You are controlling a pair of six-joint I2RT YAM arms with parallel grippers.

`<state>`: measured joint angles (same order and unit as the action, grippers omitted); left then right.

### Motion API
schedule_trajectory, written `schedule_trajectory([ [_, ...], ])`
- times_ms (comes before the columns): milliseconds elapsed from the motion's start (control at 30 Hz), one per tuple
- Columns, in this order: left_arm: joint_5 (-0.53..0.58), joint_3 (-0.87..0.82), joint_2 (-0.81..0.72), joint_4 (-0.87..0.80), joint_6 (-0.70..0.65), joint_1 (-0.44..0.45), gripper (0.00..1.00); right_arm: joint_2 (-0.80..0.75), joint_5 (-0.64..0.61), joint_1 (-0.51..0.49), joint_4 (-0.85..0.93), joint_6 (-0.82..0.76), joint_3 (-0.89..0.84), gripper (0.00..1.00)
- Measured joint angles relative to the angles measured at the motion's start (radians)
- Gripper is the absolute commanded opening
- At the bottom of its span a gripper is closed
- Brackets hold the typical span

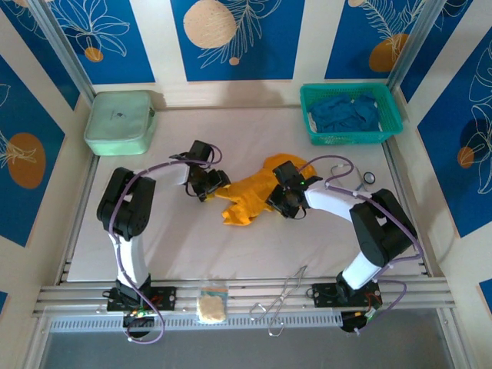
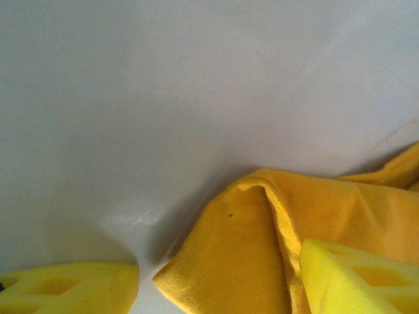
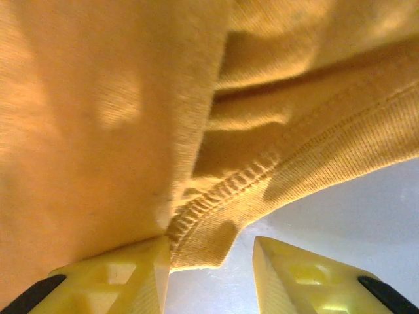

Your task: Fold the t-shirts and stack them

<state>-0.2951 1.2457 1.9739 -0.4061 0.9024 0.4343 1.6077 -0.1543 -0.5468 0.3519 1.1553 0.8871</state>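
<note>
Pale table [image 1: 192, 246] open nearside, mustard shirt [image 1: 247, 197] bunched

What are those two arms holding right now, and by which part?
Nothing yet. Both grippers are open: the right gripper straddles a hem of the mustard-orange t-shirt, the left gripper a folded edge.

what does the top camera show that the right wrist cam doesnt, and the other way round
The top camera adds the wider scene: the mint box, the teal basket holding blue shirts, and the left gripper at the cloth's left edge. The right wrist camera adds close detail: the stitched hem lying by the open yellow fingers. Both show the orange shirt and the right gripper.
</note>
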Motion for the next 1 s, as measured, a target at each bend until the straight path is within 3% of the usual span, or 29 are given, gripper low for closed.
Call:
schedule_trajectory([
  [200,0.069,0.122,0.06,-0.164,0.005,0.028,0.55,-0.01,-0.02,0.0,0.002,-0.01,0.011,0.37],
  [367,0.13,0.187,0.089,-0.207,-0.002,0.07,0.43,-0.01,-0.022,0.0,0.002,-0.015,0.011,0.36],
  [500,0.199,0.236,0.119,-0.26,-0.001,0.1,0.26,-0.01,-0.023,0.0,0.003,-0.023,0.011,0.35],
  [600,0.219,0.275,0.142,-0.308,0.005,0.106,0.02,-0.015,-0.024,0.005,0.005,-0.03,0.004,0.35],
  [1000,0.18,0.349,0.181,-0.105,-0.07,0.141,0.0,-0.08,-0.002,0.058,0.004,-0.073,-0.062,0.42],
])
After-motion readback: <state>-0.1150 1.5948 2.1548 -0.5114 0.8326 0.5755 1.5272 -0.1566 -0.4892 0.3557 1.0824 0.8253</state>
